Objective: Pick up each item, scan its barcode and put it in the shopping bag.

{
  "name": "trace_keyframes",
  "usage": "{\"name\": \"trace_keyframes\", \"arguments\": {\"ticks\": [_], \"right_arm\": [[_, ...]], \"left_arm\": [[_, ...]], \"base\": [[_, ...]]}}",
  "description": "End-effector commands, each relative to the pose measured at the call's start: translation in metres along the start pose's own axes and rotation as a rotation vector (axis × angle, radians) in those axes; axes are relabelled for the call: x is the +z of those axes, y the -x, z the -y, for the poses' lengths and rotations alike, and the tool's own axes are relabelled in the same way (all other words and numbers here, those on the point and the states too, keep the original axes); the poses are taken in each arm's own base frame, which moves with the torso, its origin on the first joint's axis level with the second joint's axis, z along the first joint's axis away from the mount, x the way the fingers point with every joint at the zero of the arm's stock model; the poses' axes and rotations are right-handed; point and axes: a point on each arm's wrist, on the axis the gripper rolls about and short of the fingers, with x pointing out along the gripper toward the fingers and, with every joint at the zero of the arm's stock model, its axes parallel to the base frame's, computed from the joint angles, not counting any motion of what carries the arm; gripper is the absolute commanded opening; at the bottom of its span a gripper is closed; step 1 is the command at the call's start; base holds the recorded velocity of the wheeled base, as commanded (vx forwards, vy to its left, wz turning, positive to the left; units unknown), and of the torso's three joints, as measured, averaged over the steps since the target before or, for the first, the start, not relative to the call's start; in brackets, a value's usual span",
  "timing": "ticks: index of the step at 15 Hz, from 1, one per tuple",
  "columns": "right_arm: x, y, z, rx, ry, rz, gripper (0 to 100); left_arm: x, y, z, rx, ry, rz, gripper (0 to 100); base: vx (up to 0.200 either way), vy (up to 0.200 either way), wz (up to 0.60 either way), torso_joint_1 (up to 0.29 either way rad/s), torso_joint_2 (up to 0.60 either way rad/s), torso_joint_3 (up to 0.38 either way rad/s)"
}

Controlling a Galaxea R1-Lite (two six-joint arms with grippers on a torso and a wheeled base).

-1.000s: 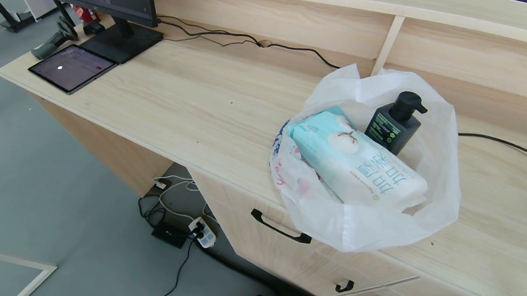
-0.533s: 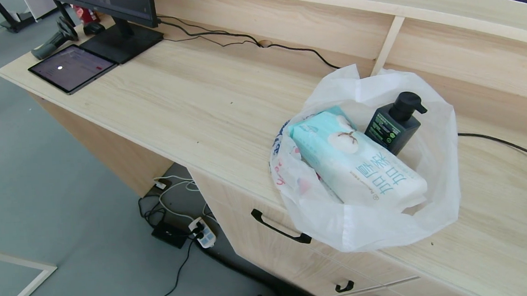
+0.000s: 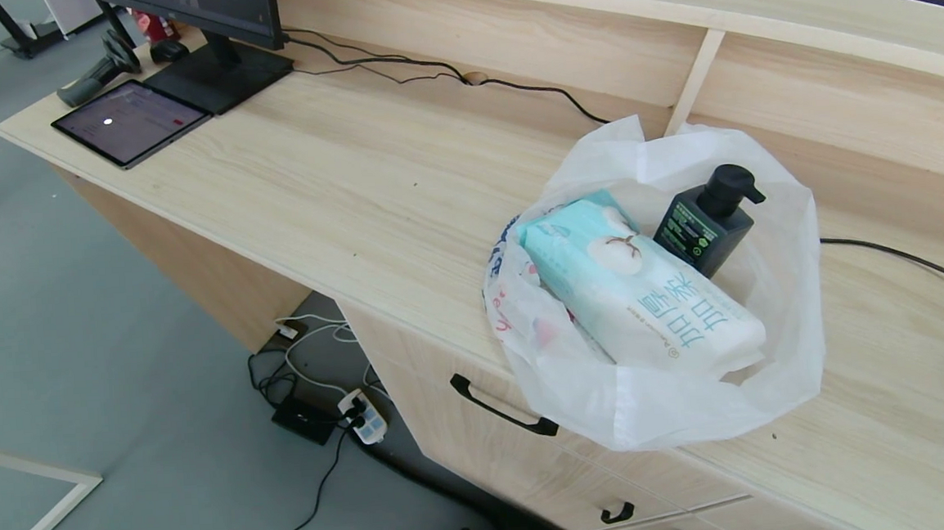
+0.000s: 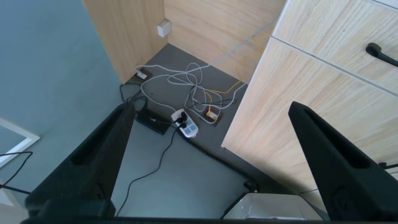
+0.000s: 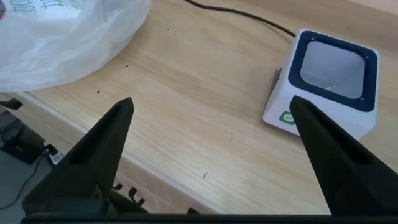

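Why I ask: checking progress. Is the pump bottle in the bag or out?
In: the pump bottle sits inside the open bag, beside the tissue pack.

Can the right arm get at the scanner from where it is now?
Probably yes. The right gripper sits open above bare counter, the scanner stands just beyond its fingers, and nothing lies between them; the bag is off to the other side.

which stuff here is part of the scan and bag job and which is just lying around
Part of the job: shopping bag, tissue pack and pump bottle inside it, white barcode scanner on the counter.
Just lying about: tablet, monitor, cable along the counter, power strip on the floor.
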Motion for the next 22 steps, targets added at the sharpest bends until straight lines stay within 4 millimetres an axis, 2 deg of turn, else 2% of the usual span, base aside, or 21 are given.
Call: {"name": "trace_keyframes", "arguments": {"ticks": [1,4,9,14,18,22], "right_arm": [[0.001,0.000,0.000,0.000,0.000,0.012,100],[-0.001,0.000,0.000,0.001,-0.005,-0.005,100],[-0.015,0.001,-0.002,0.049,0.009,-0.137,100],[-0.019,0.002,-0.006,0.203,0.033,-0.180,100],[-0.021,0.002,-0.003,0.101,0.041,-0.192,100],[-0.024,0.003,-0.003,0.088,-0.022,-0.231,100]], "left_arm": [[0.000,0.000,0.000,0.001,0.000,0.001,100],[0.000,0.000,0.000,0.001,0.000,0.001,100],[0.000,0.000,0.000,0.001,0.000,0.001,100],[0.000,0.000,0.000,0.001,0.002,0.001,100],[0.000,0.000,0.000,0.001,0.000,0.001,100],[0.001,0.000,0.000,0.002,0.005,0.006,100]], "base": [[0.000,0.000,0.00,0.000,0.00,0.000],[0.000,0.000,0.00,0.000,0.00,0.000],[0.000,0.000,0.00,0.000,0.00,0.000],[0.000,0.000,0.00,0.000,0.00,0.000],[0.000,0.000,0.00,0.000,0.00,0.000],[0.000,0.000,0.00,0.000,0.00,0.000]]}}
